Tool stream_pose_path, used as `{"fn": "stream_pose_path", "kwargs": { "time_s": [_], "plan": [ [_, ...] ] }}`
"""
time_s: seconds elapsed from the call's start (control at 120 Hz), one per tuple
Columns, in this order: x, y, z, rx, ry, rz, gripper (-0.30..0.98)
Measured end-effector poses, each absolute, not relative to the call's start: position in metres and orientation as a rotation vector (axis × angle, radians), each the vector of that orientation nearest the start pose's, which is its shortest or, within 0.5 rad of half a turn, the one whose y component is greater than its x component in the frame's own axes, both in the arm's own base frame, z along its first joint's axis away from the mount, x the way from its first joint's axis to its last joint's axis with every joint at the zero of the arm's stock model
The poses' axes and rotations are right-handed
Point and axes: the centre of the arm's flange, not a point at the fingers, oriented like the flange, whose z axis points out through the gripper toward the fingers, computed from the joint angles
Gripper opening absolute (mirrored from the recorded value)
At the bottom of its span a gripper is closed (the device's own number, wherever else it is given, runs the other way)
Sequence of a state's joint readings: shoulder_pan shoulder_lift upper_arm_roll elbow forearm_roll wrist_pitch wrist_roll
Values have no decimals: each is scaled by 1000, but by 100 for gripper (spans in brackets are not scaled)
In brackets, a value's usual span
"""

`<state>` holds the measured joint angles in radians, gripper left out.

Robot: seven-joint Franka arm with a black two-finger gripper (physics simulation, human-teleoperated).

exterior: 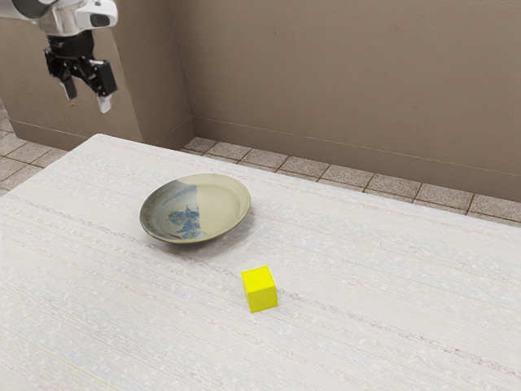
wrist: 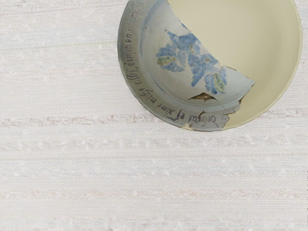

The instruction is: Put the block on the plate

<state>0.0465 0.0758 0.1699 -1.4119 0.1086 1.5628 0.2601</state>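
Observation:
High at the exterior view's upper left hangs my gripper [exterior: 88, 91], open, its two fingers apart with nothing between them. The plate [exterior: 224, 208], part cream and part grey-blue with a blue flower pattern, lies on the table between my gripper and the block. A bright yellow block [exterior: 260, 292] rests on the table beside the plate, apart from it, on the side away from my arm. In the wrist view the plate [wrist: 260, 48] shows its painted flowers, lettered rim and jagged colour border; its inside holds nothing.
The white, faintly striped table [exterior: 391, 301] carries the plate and block. Its far edge runs along a tiled floor [exterior: 301, 164], with a brown wall [exterior: 350, 81] behind. A protruding wall section [exterior: 130, 81] stands behind my gripper.

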Motion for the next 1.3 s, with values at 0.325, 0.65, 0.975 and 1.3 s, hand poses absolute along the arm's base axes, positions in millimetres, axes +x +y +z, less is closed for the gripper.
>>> {"fn": "stream_pose_path", "kwargs": {
  "time_s": [0.325, 0.65, 0.975, 1.3],
  "plan": [
    [582, -64, 550, -2958, 624, 87, 68],
    [561, -115, 433, -2951, 837, 41, 69],
    [575, -145, 368, -2945, 952, -5, 69],
    [580, -166, 336, -2948, 1057, -42, 69]
  ]
}}
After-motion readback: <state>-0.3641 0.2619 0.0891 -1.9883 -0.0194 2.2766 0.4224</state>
